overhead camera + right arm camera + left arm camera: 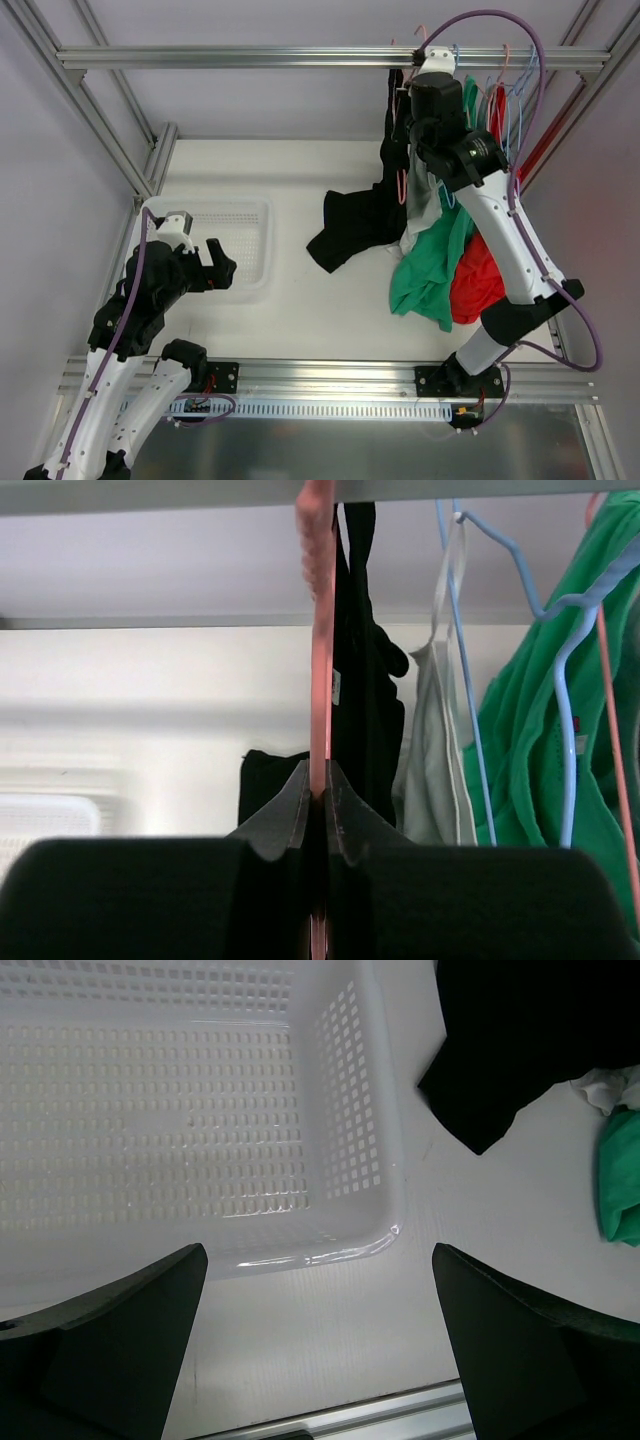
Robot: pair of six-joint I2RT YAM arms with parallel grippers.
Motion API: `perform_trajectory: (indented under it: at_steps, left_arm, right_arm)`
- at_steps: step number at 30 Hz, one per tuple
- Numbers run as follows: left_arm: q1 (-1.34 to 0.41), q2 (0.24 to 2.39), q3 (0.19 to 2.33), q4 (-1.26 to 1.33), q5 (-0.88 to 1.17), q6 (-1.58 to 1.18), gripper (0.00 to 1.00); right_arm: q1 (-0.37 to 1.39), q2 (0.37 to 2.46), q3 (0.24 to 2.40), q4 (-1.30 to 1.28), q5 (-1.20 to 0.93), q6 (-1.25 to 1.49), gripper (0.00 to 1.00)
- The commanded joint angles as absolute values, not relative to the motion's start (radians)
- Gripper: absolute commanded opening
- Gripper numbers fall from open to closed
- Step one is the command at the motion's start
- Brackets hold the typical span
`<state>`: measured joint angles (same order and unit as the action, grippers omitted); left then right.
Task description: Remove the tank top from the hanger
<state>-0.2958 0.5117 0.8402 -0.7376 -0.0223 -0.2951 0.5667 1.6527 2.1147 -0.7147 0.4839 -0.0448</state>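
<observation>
A black tank top hangs from a pink hanger on the top rail, its lower part draped on the table. In the right wrist view the pink hanger runs up to the rail with the black top just behind it. My right gripper is shut on the pink hanger below the rail; it shows up high in the top view. My left gripper is open and empty, over the near right corner of the white basket; its fingers frame bare table.
Grey, green and red garments hang on blue and pink hangers to the right of the black top. The white basket is empty. The aluminium frame rail runs along the near edge.
</observation>
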Motion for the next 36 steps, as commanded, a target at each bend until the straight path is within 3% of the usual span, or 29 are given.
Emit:
perform_trajectory:
  at_steps: [1, 11, 15, 22, 28, 31, 36]
  left_arm:
    - [-0.305, 0.515, 0.839, -0.707, 0.021, -0.276, 0.99]
    - [-0.305, 0.590, 0.956, -0.580, 0.178, -0.327, 0.99]
    - [-0.325, 0.753, 1.038, -0.460, 0.244, -0.382, 0.99]
    - [-0.779, 1.075, 1.332, -0.304, -0.044, -0.250, 0.99]
    - [-0.879, 1.293, 1.512, -0.189, -0.014, -0.120, 0.99]
    - [-0.894, 1.350, 1.554, -0.157, -0.009, -0.121, 0.93]
    - [-0.899, 1.396, 1.569, -0.120, -0.022, -0.130, 0.69]
  right_arm:
    - [0.563, 1.553, 2.050, -0.617, 0.391, -0.035, 0.00]
    - [0.568, 1.240, 1.648, -0.592, 0.082, -0.052, 0.00]
    - [0.572, 1.086, 1.482, -0.603, -0.041, -0.052, 0.00]
    - [0.575, 0.861, 1.345, -0.698, -0.192, -0.054, 0.00]
    - [0.575, 0.752, 1.382, -0.782, -0.264, -0.041, 0.00]
    - [0.575, 0.730, 1.393, -0.804, -0.279, -0.044, 0.00]
    - [0.575, 0.716, 1.405, -0.807, -0.304, -0.040, 0.00]
